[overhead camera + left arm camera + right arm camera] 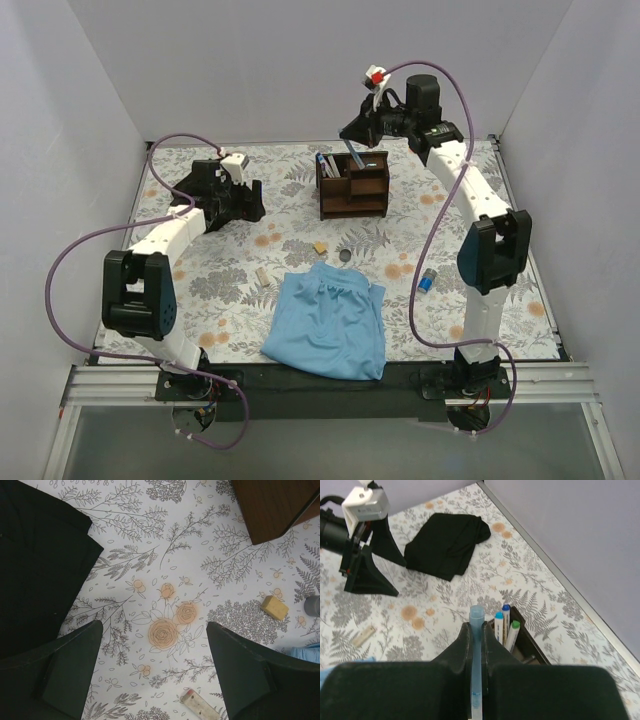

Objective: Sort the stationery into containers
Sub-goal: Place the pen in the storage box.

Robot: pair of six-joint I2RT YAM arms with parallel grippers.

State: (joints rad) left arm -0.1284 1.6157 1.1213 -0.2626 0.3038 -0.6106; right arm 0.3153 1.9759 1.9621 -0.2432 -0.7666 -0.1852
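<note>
Dark brown wooden organizer [353, 185] stood upright, capped pens [499, 627] in one slot; thin blue pen [476, 630] above it; tan eraser block [320, 246] and dark ring [344, 256] loose in front.

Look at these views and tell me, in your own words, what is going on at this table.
The right gripper is shut on a blue pen and holds it over the organizer, where three pens already stand in a slot. The left gripper is open and empty, hovering over the table beside the black cloth. An eraser, a ring, a block and a blue-capped cylinder lie unsorted near the blue cloth.
</note>
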